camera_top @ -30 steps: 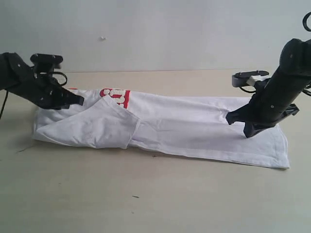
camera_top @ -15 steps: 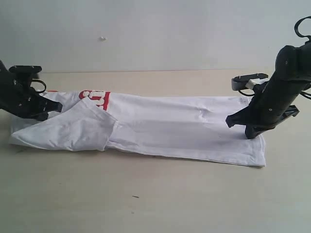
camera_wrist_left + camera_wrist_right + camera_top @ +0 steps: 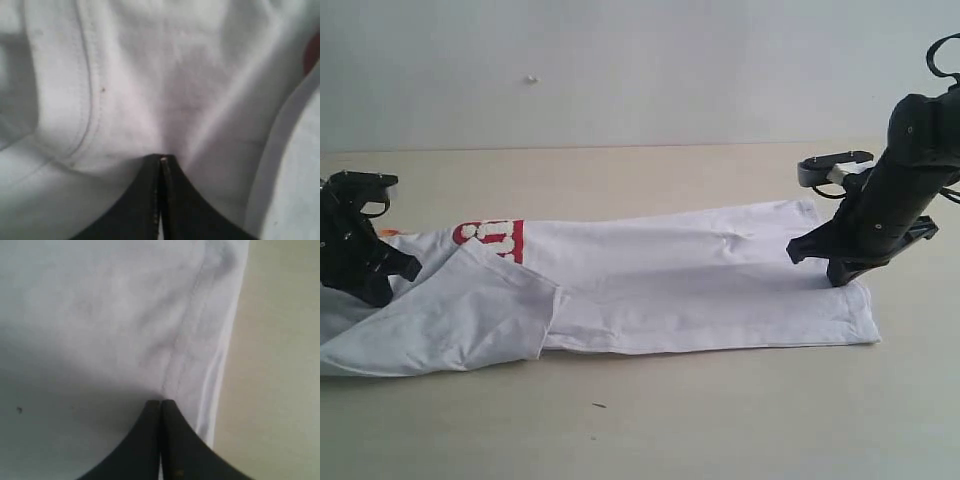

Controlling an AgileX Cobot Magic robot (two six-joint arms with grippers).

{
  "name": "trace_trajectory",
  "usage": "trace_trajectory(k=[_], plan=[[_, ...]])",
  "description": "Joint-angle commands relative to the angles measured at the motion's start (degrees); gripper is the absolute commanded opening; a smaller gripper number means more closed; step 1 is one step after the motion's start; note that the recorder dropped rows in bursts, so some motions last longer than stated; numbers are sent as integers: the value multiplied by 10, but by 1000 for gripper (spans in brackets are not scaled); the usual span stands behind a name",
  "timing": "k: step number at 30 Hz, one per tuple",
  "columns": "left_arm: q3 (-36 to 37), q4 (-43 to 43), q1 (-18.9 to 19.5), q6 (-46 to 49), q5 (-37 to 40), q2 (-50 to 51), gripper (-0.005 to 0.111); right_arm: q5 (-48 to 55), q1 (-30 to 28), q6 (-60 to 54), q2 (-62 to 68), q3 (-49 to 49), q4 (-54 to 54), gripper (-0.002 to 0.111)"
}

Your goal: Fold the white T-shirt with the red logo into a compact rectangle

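The white T-shirt point(image 3: 700, 270) lies as a long lengthwise-folded strip across the table, with a sleeve flap point(image 3: 470, 310) turned over at its left end. Part of the red logo point(image 3: 490, 238) shows beside that flap. My left gripper point(image 3: 390, 285) is at the shirt's left end, shut on a pinch of puckered white cloth point(image 3: 150, 75) at its tips point(image 3: 161, 159). Near the shirt's right end my right gripper point(image 3: 835, 278) stands steeply down. Its jaws point(image 3: 161, 401) are closed on the cloth by a stitched hem seam point(image 3: 187, 330).
The beige table point(image 3: 720, 420) runs bare in front of the shirt and behind it up to a pale wall point(image 3: 620, 70). The shirt's left end reaches the picture's left edge. Bare table point(image 3: 280, 365) lies just past the hem.
The left gripper has drawn the shirt's left end leftward and toward the front, so the strip now lies aslant. The right gripper has stayed almost in place.
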Motion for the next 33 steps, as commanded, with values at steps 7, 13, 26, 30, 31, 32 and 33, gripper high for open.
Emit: trace_trajectory(k=[7,13,26,30,31,32,33], plan=[[33,-9,-3,-24,-22,-79,0,-31,-1,3,-11,2,28,0],[35,-166,-5,109,-105,-92,0,-84,-1,-11,-61,2,40,0],[35,-284,-24,221,-162,-28,0,-147,-1,-92,24,2,128,0],[35,-271,-24,221,-204,-16,0,-107,-1,-92,29,2,128,0],[35,-269,-24,221,-220,-13,0,-97,-1,-93,28,2,128,0],[35,-269,-24,219,-237,-10,0,-82,-1,-96,28,2,127,0],[35,-269,-24,215,-254,-9,0,-68,-1,-98,27,2,126,0]])
